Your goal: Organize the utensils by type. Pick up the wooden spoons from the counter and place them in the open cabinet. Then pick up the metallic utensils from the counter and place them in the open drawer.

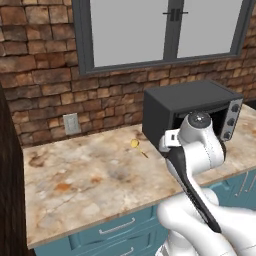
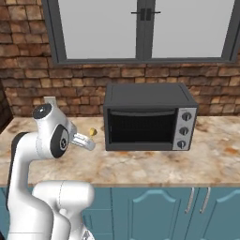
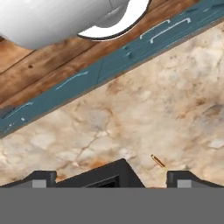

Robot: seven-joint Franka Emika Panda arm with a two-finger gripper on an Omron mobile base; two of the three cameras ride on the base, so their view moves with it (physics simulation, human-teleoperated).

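A small shiny gold metallic utensil lies on the beige marbled counter, just left of the toaster oven's front corner. From the right base view the gold utensil shows partly behind my folded arm. In the hand view my gripper looks down on the counter from above, its fingertips set wide apart and open with nothing between them. The thin gold handle of the utensil shows near the right fingertip. The wooden spoons, the open cabinet and the open drawer are out of view.
A dark toaster oven stands on the counter's right part, under a window. A wall outlet sits on the brick wall. Closed teal drawer fronts run below the counter edge. A tall dark fridge side bounds the left.
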